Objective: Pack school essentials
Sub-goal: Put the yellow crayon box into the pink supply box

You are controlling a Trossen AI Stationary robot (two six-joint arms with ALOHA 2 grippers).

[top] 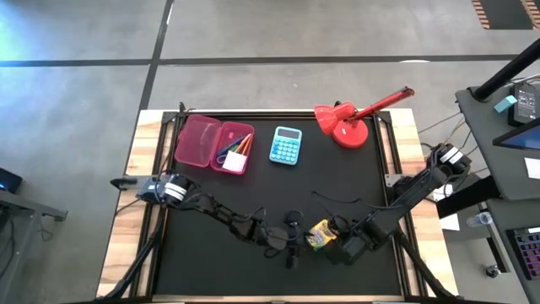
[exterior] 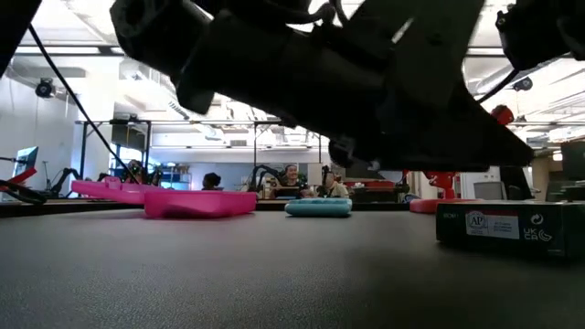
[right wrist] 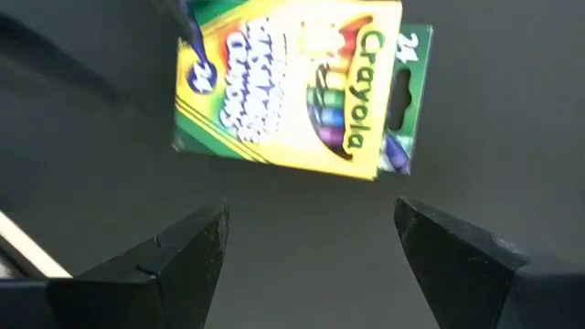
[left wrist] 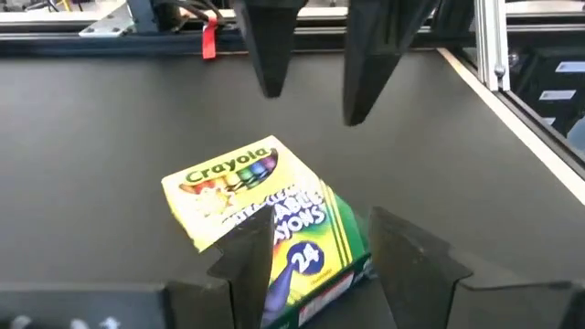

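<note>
The yellow-green crayon box [left wrist: 247, 187] lies flat on the black mat near the table's front edge, and also shows as the crayon box [top: 321, 235] from above. My left gripper [left wrist: 320, 219] comes in nearly level from the left. It is open, with a finger on either side of the box's near end. My right gripper [right wrist: 311, 208] hangs open above the mat, pointing steeply down just right of the box [right wrist: 292, 87]. An open pink case [top: 215, 143] at the far left holds pencils and other small stationery.
A light-blue calculator [top: 287, 145] lies right of the pink case. A red desk lamp [top: 350, 122] stands at the far right. A dark cable [top: 337, 198] of my right arm hangs above the mat behind the box. Bare mat stretches between the box and the case.
</note>
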